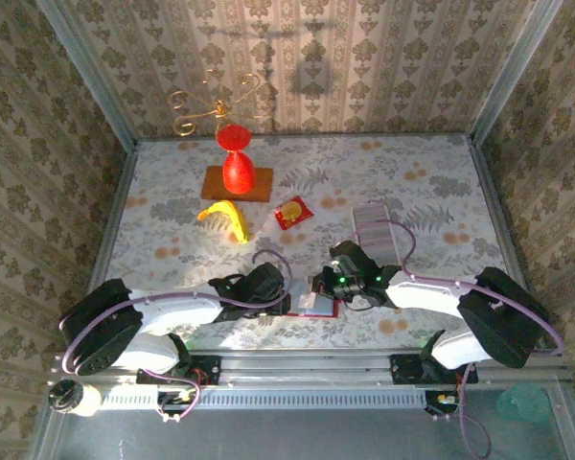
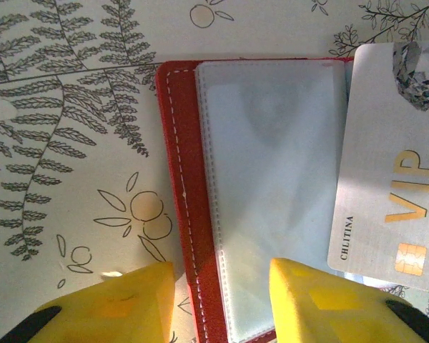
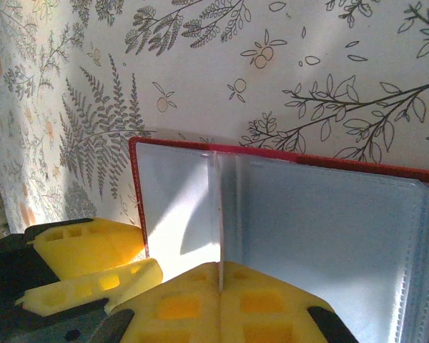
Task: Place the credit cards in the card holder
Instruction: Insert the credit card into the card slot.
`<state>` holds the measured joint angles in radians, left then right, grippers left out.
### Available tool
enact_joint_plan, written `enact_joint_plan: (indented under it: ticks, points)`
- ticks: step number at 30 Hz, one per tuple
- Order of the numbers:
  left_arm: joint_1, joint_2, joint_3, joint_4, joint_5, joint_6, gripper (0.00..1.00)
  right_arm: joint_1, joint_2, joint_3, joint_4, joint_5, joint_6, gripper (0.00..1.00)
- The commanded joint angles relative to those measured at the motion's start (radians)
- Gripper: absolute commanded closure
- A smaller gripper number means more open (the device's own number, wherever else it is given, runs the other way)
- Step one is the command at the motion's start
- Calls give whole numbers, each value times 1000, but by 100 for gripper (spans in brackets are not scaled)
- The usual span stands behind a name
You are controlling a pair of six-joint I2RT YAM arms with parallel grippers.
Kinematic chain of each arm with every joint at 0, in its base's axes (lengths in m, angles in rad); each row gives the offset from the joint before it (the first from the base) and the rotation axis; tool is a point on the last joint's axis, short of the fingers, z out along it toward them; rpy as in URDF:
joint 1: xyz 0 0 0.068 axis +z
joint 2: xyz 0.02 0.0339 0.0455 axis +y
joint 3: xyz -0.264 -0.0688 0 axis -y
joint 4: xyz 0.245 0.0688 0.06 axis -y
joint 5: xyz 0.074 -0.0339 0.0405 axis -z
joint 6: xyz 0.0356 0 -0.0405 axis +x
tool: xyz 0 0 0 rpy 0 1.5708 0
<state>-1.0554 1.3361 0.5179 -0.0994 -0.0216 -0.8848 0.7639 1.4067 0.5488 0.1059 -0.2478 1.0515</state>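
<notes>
**A:** Where's the card holder [image 1: 318,308]?

**B:** Near edge of the counter [image 1: 431,196], lying open and flat between the two arms, clear sleeves [image 2: 272,179] facing up.

**A:** And the end effectors?

**B:** The left end effector [image 2: 218,277] is part-open and narrowish. It straddles the holder's stitched red edge, one finger on the counter side and one over the sleeve. It isn't gripping anything that I can see; my guess is it's there to pin the holder. The right end effector [image 3: 220,270] is pinched tight on a thin pale sheet seen edge-on. I read that sheet as the VIP credit card [image 2: 386,179].

**A:** Geometry for the insert?

**B:** The card overlaps the holder's far side, the side toward the right arm. Its long axis is nearly parallel to the holder's, slightly tilted. The free sleeve lies from the card toward the left arm, so it's the right arm's move. I can't tell which edge is the sleeve's mouth.

**A:** Other cards?

**B:** None that I can see, just a large pale tray [image 1: 372,222] farther back, beyond the right end effector and well apart from the holder. The right arm is nearer to it.
</notes>
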Motion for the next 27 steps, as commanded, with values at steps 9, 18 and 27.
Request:
enact_joint_plan:
  ticks: [9,18,27]
  points:
    - [-9,2,11,-22,-5,20,49,6,-87,-22,-10,32,6,100]
    - [-15,29,44,-50,-3,38,45,6,-94,-24,-53,64,-4,100]
    - [-15,88,56,-110,9,60,51,6,-92,-24,-58,73,-7,100]
